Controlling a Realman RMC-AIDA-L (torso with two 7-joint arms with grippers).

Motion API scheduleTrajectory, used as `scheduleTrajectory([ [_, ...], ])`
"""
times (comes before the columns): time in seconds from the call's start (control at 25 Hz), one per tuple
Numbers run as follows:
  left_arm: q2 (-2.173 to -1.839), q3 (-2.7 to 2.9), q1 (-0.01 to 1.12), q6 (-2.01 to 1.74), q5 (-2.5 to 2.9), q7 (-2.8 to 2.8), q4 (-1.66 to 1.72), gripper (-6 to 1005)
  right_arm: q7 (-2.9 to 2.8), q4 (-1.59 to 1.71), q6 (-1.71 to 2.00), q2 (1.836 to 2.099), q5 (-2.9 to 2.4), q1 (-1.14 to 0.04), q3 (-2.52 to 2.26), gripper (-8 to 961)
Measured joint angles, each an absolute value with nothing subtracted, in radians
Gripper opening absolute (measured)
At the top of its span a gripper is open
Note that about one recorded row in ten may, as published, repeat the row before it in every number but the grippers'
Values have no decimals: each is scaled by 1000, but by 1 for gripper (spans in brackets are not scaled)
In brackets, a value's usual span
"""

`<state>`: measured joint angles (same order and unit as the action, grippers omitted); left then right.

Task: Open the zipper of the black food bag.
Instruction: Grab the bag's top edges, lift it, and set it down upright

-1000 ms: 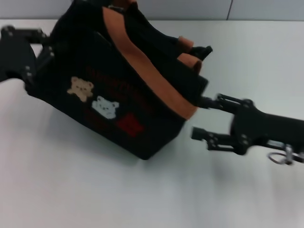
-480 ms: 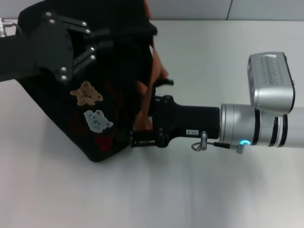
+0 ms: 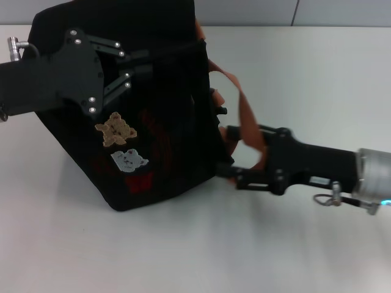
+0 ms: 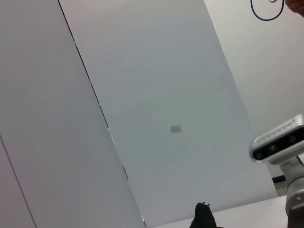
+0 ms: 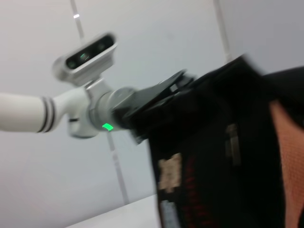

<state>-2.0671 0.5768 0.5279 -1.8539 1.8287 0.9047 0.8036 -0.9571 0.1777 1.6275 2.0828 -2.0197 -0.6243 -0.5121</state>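
Black food bag point(image 3: 165, 128): tipped on the white bench point(image 3: 183, 256), bear patches facing the head camera, tan handles point(image 3: 241, 116) trailing right. Left gripper point(image 3: 131, 64) jaws closed on the bag's upper face. Right gripper point(image 3: 226, 152) at the bag's right edge; jaws open. Zipper not discernible. Advice: steady the bag, pull along the zip line.

left end effector point(image 5: 164, 97) against the black food bag point(image 5: 223, 156)
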Motion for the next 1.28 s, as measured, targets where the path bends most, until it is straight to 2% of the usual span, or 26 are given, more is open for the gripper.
scheduleTrajectory([
  [0.2,-2067,581,527,-1844,1836,897,776,98,-961,254,1648,2082,-1981,-564,-494,812],
  [0.8,-2066,589,526,-1842,1836,898,742,98,-901,365,1624,2081,-1886,-522,-455,812],
  [1.28,-2063,580,522,-1868,1836,904,728,98,-500,140,1523,2088,-1744,-647,-467,812],
])
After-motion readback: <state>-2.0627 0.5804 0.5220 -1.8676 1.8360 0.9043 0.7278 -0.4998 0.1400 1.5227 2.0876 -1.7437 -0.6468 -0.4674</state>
